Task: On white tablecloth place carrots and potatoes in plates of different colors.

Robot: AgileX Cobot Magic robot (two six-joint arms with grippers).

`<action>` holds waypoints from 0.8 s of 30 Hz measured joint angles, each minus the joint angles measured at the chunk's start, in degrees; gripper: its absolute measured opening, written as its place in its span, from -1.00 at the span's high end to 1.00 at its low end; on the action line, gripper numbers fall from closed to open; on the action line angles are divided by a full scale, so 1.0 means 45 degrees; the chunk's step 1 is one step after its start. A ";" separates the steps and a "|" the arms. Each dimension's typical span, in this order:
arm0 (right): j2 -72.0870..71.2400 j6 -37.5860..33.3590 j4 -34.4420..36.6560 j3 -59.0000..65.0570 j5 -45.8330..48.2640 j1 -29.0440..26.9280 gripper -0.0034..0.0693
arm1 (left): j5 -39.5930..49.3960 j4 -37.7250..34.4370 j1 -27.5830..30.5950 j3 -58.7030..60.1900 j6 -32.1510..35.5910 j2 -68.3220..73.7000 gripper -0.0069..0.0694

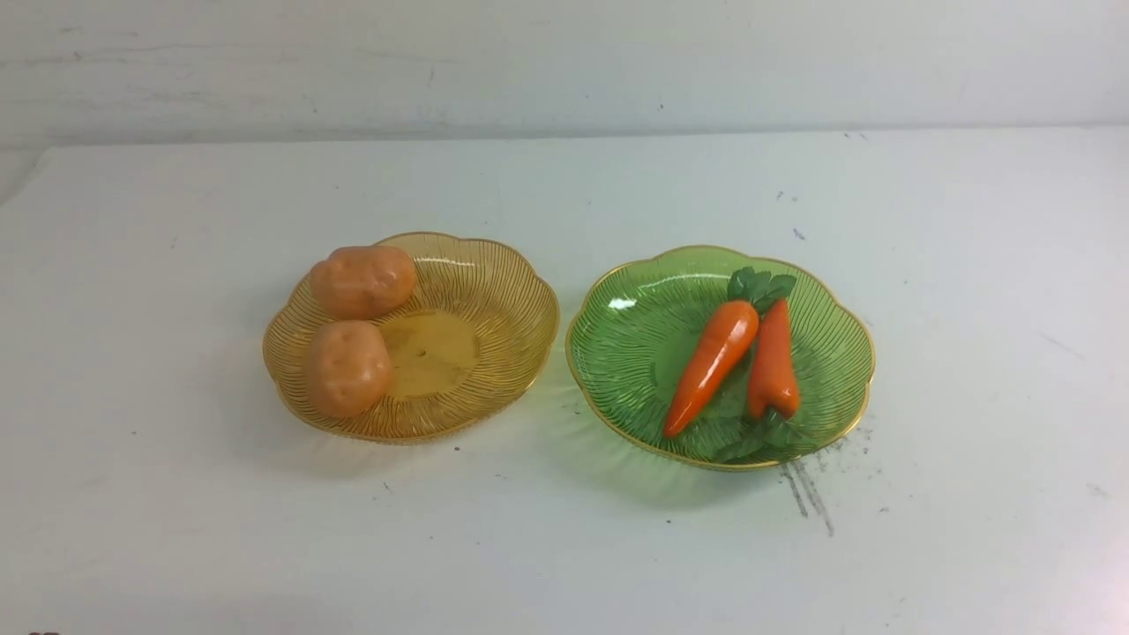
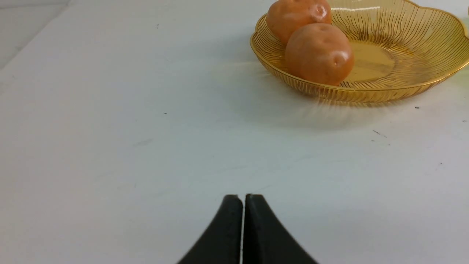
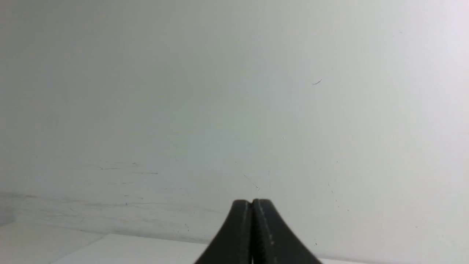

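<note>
Potatoes: both potatoes (image 1: 355, 328) sit in the amber-yellow plate (image 1: 494, 304), touching, crowded against its rim on the left gripper's side, well ahead of that gripper's tips.
Carrots: both carrots (image 1: 739, 362) lie in the green plate (image 1: 635, 317), side by side and touching where the left one's thick end meets the right one's tip.
Carrot axes: the left one's long axis slants, tip toward the robot, leaves away; the right one runs nearly straight front to back, reversed, leaves toward the robot.
Left gripper (image 2: 243, 198): jaws pressed together, holding nothing, over bare white tablecloth (image 1: 176, 494).
Right gripper (image 3: 252, 202): jaws closed, empty; no plate in its view.
Progress: sorting looks done.
Risk: a stray sweep of the left arm could clip the amber rim and roll the off-centre potatoes out.
</note>
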 joint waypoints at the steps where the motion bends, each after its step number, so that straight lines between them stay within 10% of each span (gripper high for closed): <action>1: 0.0000 0.0000 0.0000 0.0000 0.0000 0.0000 0.95 | 0.0000 -0.0002 0.0000 0.0000 0.0000 0.0000 0.83; 24: 0.0000 -0.1985 0.1543 0.3285 -0.2627 -0.0241 0.95 | -0.0010 0.0013 0.0000 0.0000 -0.0060 -0.0015 0.83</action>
